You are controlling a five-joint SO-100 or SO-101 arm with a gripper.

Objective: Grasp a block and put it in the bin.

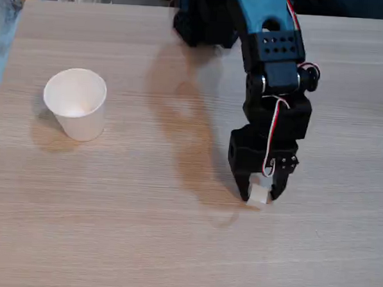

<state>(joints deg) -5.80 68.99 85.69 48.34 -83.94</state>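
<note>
In the fixed view a small white block (259, 192) sits between the two black fingers of my gripper (261, 193), right of centre on the wooden table. The gripper points down at a slight tilt and is shut on the block, which looks just at or barely above the tabletop. The blue and black arm reaches down from the top of the view. The bin (76, 103), a white paper cup standing upright with its round rim up, is far to the left of the gripper.
The light wooden table (142, 231) stretches across the view, with its far edge along the top. The arm's black base (201, 22) stands at the back centre. Bare wood lies between the gripper and the cup.
</note>
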